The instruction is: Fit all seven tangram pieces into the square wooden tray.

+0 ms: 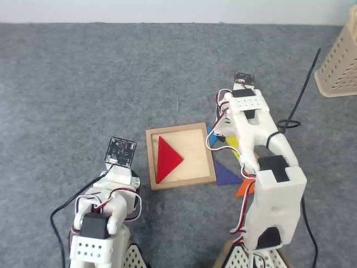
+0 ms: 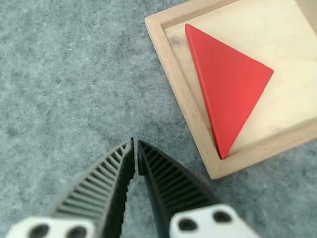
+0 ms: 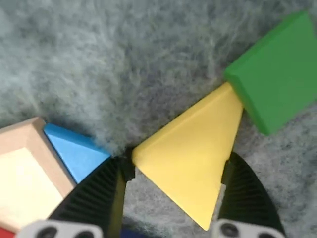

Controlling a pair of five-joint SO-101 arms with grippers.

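- Tray [image 1: 179, 182]: square, pale wood with a raised rim. It lies flat on the grey carpet [image 1: 83, 84] between the two arms, turned slightly askew.
- Red triangle [image 1: 167, 159]: large and flat, inside the tray. Its long edge runs along the rim on the left arm's side, and one point faces the tray's middle. The rest of the tray floor is bare wood.
- Left gripper [image 2: 134, 145]: the fingers are drawn narrow with the tips almost meeting, and nothing is between them. It hangs over bare carpet just beside the tray's near corner, apart from the rim.
- Left arm [image 1: 106, 218]: it stands at the lower left of the high view, short of the tray.
- Right gripper [image 3: 177, 163]: the fingers are spread wide to either side of the yellow triangle [image 3: 190, 148] and appear to press its edges.
- Right arm [image 1: 268, 167]: it stretches along the right side of the tray, over the loose pieces.
- Yellow triangle: on the carpet outside the tray, near its corner, with one tip touching the green square [image 3: 277, 69].
- Blue piece [image 3: 74, 148]: on the carpet, right against the outside of the tray's corner.
- Purple piece [image 1: 225, 174]: on the carpet just beside the tray's rim, partly under the right arm.
- Orange piece [image 1: 245, 188]: on the carpet next to the purple piece, mostly hidden by the arm.
- Basket [image 1: 340, 61]: pale and slotted, at the far right edge, well apart from the tray.
- Cable [image 1: 304, 89]: black, trailing over the carpet toward the right arm.
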